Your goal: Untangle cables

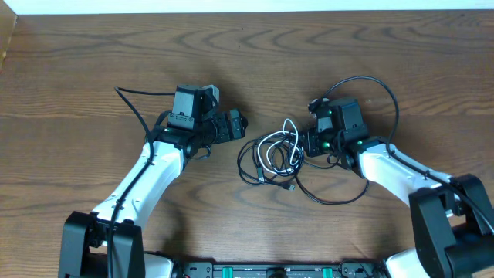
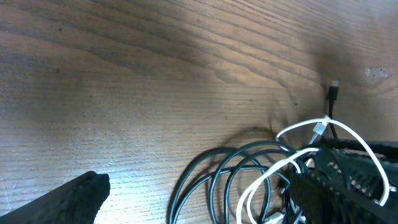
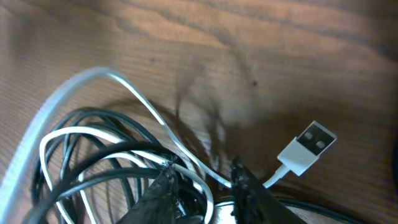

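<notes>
Now, table (image 1: 77,62) middle: cables (image 1: 270,154) in one tangled heap. Beside heap, left gripper (image 1: 235,125) wide open, empty. Opposite, right gripper (image 3: 208,186) with jaws narrow around white cable (image 3: 130,93) near plug (image 3: 308,146); firm hold I cannot tell. Step, I judge: freeing white one; next needs slow pull toward right edge.

We see a brown, wood-grained tabletop (image 1: 247,54). Near its middle, a little toward the right edge, lies a tangle of cables (image 1: 266,162). The black loops sprawl flat on the wood, and a white cord (image 1: 291,139) is woven through them, its plug (image 3: 309,146) resting on the grain.
</notes>
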`<control>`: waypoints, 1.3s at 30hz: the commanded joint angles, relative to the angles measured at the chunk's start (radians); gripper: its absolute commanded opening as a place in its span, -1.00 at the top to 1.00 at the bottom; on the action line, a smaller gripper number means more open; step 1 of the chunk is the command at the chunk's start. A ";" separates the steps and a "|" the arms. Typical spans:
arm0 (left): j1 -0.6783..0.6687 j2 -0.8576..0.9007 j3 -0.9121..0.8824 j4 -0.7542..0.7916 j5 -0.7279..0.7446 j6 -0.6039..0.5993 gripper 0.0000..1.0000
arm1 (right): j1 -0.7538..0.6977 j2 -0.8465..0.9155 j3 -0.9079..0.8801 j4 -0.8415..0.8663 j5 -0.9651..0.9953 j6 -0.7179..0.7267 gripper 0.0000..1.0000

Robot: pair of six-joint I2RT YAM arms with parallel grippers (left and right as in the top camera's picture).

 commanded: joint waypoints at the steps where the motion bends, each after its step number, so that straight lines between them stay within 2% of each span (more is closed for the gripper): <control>1: 0.003 -0.005 0.007 -0.002 -0.010 -0.008 -0.98 | -0.004 0.024 0.003 -0.002 -0.040 -0.051 0.53; 4: 0.003 -0.005 0.007 -0.002 -0.010 -0.008 -0.98 | -0.004 0.024 0.003 0.001 -0.077 -0.068 0.51; 8: 0.003 -0.005 0.007 -0.002 -0.010 -0.008 -0.98 | -0.004 0.025 0.003 -0.011 -0.108 -0.108 0.36; 13: 0.003 -0.005 0.007 -0.002 -0.010 -0.008 -0.98 | -0.004 0.038 0.003 -0.013 -0.082 -0.126 0.34; 20: 0.003 -0.005 0.007 -0.002 -0.010 -0.009 -0.98 | 0.015 0.085 0.002 -0.018 -0.112 -0.159 0.43; 24: 0.003 -0.005 0.007 -0.002 -0.010 -0.009 -0.98 | 0.015 0.138 0.002 -0.002 -0.113 -0.158 0.57; 30: 0.003 -0.005 0.007 -0.002 -0.010 -0.009 -0.98 | 0.019 0.175 0.002 0.011 -0.177 -0.158 0.59; 32: 0.003 -0.005 0.007 -0.002 -0.010 -0.009 -0.98 | 0.019 0.174 0.002 0.017 -0.168 -0.158 0.89; 33: 0.003 -0.005 0.007 -0.002 -0.010 -0.009 -0.99 | 0.019 0.174 0.002 0.022 -0.150 -0.156 0.98; 39: 0.003 -0.005 0.007 -0.002 -0.010 -0.009 -0.98 | 0.010 0.174 0.014 0.030 0.141 -0.028 0.98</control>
